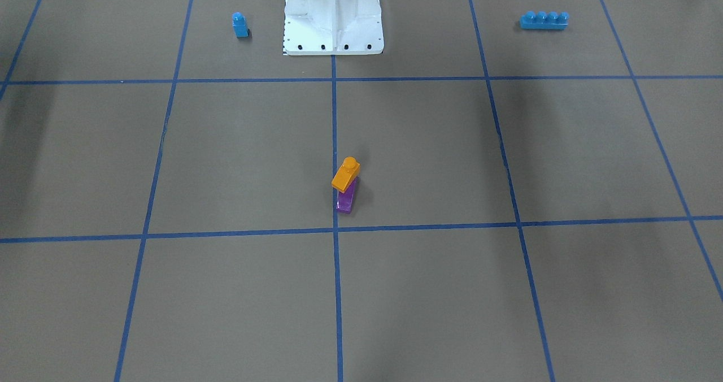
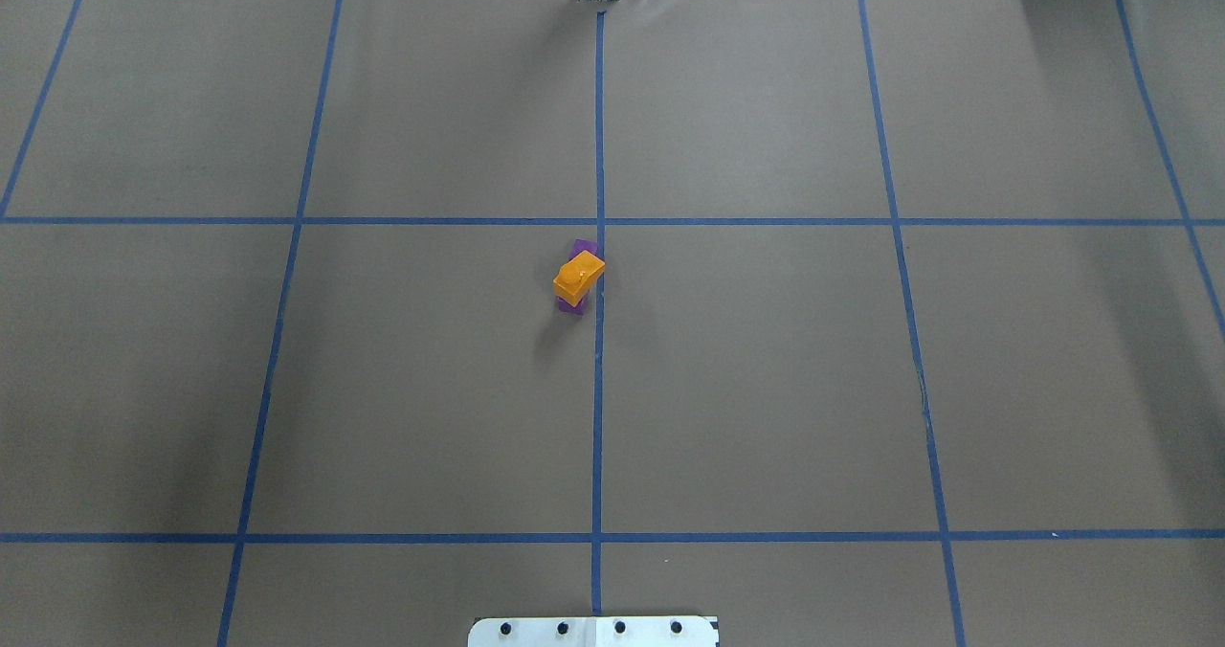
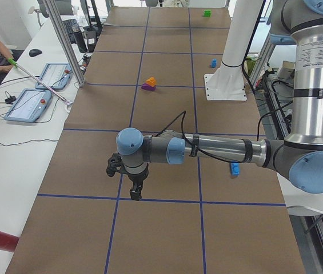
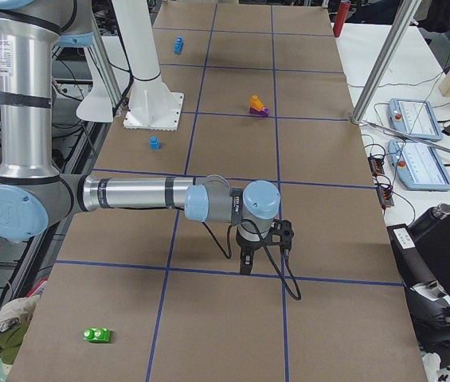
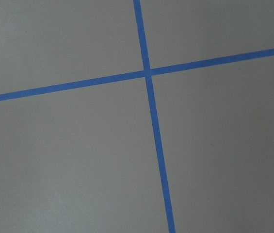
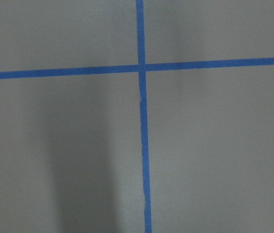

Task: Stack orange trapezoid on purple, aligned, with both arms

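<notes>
The orange trapezoid (image 1: 345, 174) sits on top of the purple brick (image 1: 345, 199) near the table's middle, turned askew to it, so the purple sticks out from under it. Both also show in the overhead view, orange (image 2: 579, 277) over purple (image 2: 583, 248). My left gripper (image 3: 135, 191) shows only in the exterior left view, hanging high over the table far from the bricks. My right gripper (image 4: 244, 263) shows only in the exterior right view, likewise far from them. I cannot tell whether either is open or shut. Both wrist views show only brown paper and blue tape lines.
A small blue one-stud brick (image 1: 240, 25) and a long blue four-stud brick (image 1: 544, 20) lie either side of the white robot base (image 1: 333, 20). A green brick (image 4: 97, 335) lies at the right end. Operator tablets (image 3: 30, 105) sit off the table's far edge.
</notes>
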You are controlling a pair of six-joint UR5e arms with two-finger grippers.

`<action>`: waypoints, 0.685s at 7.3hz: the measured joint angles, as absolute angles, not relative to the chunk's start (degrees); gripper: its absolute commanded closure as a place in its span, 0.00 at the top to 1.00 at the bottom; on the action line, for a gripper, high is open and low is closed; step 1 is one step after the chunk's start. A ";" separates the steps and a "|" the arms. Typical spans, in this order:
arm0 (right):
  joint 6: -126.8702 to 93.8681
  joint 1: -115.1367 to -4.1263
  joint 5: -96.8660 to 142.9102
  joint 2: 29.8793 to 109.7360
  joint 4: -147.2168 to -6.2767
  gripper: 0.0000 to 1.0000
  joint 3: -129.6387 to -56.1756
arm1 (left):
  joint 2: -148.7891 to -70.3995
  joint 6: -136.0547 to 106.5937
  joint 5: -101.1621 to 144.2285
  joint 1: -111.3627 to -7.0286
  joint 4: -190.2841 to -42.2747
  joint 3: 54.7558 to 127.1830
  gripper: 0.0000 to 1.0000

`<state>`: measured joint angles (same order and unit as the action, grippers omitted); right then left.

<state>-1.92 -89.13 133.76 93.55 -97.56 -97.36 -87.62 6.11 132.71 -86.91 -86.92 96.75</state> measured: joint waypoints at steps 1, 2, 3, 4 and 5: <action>-0.71 -89.78 133.71 93.52 -98.97 1.00 -97.48 | -87.64 6.11 132.72 -86.88 -86.92 96.72 1.00; -0.22 -90.02 133.90 93.66 -99.38 1.00 -97.30 | -87.66 6.11 132.74 -86.85 -86.92 96.69 1.00; -0.09 -90.06 134.11 93.79 -99.46 1.00 -97.20 | -87.65 6.13 132.77 -86.85 -86.97 96.63 1.00; -0.08 -90.08 134.31 93.83 -99.49 1.00 -97.26 | -87.64 6.14 132.79 -86.84 -87.10 96.49 1.00; -0.08 -90.12 134.41 93.85 -99.49 1.00 -97.32 | -87.63 6.15 132.80 -86.84 -87.25 96.29 1.00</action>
<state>-0.08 -90.12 134.41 93.85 -99.49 -97.32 -87.63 6.15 132.80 -86.84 -87.25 96.29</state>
